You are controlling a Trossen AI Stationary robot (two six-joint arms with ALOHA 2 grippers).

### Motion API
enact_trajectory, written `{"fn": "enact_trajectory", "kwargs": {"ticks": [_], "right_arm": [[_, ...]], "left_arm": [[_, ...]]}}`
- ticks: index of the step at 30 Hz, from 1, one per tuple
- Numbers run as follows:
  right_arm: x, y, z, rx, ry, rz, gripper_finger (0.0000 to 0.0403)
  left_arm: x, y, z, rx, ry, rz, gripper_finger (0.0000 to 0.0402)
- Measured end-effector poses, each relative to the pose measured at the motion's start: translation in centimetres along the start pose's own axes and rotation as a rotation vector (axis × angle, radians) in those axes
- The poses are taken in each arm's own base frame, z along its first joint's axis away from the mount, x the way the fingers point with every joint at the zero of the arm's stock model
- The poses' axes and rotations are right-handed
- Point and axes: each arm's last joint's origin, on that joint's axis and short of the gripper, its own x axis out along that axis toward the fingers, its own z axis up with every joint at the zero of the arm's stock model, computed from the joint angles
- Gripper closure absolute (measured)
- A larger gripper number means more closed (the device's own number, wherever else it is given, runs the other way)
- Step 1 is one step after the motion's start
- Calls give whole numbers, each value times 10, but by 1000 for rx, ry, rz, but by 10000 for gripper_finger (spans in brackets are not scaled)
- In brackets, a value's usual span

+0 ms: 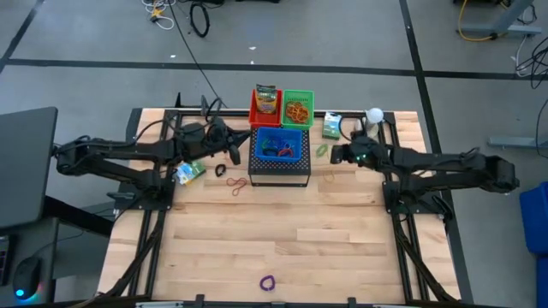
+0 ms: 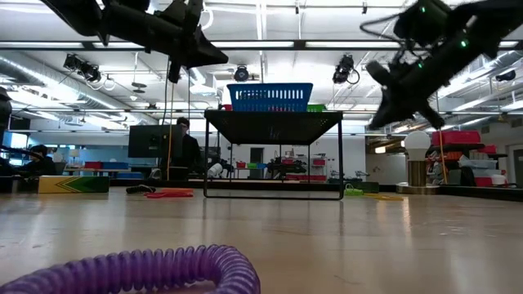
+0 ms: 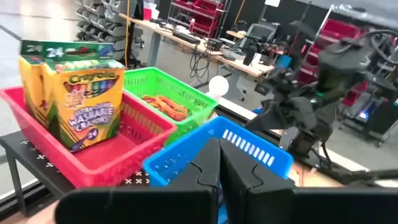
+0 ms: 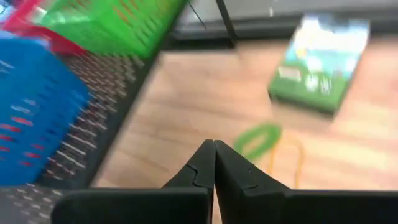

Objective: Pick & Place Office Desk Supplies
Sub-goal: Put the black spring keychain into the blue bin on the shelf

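My left gripper [image 3: 219, 167] is shut and empty, hovering level beside the blue basket [image 1: 279, 144], on its left. That basket holds several coloured loops. My right gripper [image 4: 214, 155] is also shut and empty, tilted down above a green loop [image 4: 258, 137] and a tan rubber band [image 4: 290, 159], both flat on the wood. One green-white box [image 4: 320, 56] lies past them, another [image 1: 190, 171] under my left arm. A red band and a black loop lie left of the stand. A purple loop [image 1: 268, 282] lies near the table's front edge.
The black perforated stand [image 1: 278, 169] carries the blue basket, a red basket [image 3: 37, 118] with a crayon box [image 3: 78, 93], and a green basket [image 3: 168, 93] with orange bands. A white ball on a stand [image 1: 374, 114] is at the back right. The near half of the table is bare wood.
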Motion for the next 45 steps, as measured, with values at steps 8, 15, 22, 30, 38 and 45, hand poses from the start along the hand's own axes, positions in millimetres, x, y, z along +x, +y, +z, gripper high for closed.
{"fn": "enact_trajectory", "kwargs": {"ticks": [8,15,22,30,38,45], "right_arm": [[8,-19,-31,54,95,-13,391],[7,-20,-36,-3,112,-11,364],[7,-19,-35,1,102,-2,360],[7,-19,-35,1,102,-2,360],[7,-19,-35,1,102,-2,360],[7,-19,-35,1,102,-2,360]], "left_arm": [[-12,-20,-24,3,43,-2,396],[-33,-22,-69,-82,105,-89,396],[-47,-36,-91,16,313,-163,396],[-58,-35,-108,30,500,-104,396],[-60,-4,-119,-119,627,227,392],[-47,35,-112,-299,610,461,390]]}}
